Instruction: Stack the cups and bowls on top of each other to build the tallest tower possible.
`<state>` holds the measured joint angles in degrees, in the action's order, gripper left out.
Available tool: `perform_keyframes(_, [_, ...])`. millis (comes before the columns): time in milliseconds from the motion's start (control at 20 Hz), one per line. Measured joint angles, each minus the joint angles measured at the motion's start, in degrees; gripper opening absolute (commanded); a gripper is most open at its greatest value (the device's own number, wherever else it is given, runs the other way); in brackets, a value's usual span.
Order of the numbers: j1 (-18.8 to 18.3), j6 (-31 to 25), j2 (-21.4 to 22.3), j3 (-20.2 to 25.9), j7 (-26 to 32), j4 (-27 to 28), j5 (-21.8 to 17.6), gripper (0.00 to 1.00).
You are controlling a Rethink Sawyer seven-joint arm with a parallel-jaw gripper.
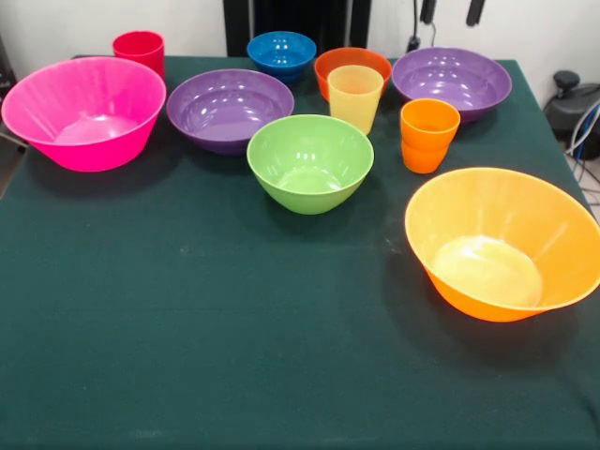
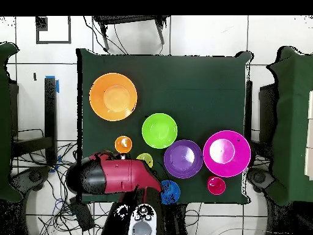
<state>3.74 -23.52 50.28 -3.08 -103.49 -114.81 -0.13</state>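
Since no piece sits on another yet, tower = not begun. All ten pcs stand apart, mouths up, on the table (image 1: pixel 187 356).

Front view layout:
- Back row, robot side: red cup (image 1: pixel 139 49), blue bowl (image 1: pixel 281 52), orange-red bowl (image 1: pixel 352 58), purple bowl (image 1: pixel 452 82).
- Next row: big pink bowl (image 1: pixel 84 112), 2nd purple bowl (image 1: pixel 230 108), pale yellow cup (image 1: pixel 355 97) just in front of the orange-red bowl, orange cup (image 1: pixel 428 134).
- Green bowl (image 1: pixel 309 161) is near table centre.
- Big orange bowl (image 1: pixel 506 244) sits alone, nearest the camera, so farthest from the robot.

Arm (image 2: pixel 119 174) shows in the overhead view only, bar its fingertips at the front view's top edge, folded low across the robot-side table edge. It covers the spot where the orange-red bowl and one purple bowl should be. The pincer can just be made out in the front view, so I can tell it's apart, and nothing looks carried.

Key relation: everything lies ahead of the arm, away from the base. Yellow cup, orange cup and blue bowl are closest to it; pink bowl is off to the robot's right, big orange bowl far out to its left. No long axis matters, as all pcs are round and any approach angle on a rim works.

My guess is a wide bowl goes down as base first. Pink is the shorter reach; big orange needs nearly full extension. Glossy rims may slip.
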Motion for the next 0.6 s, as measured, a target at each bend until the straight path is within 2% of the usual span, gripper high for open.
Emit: perform_keyframes(600, [-0.02,2.87,-10.56,-0.10,-0.06,4.13,0.02,1.00])
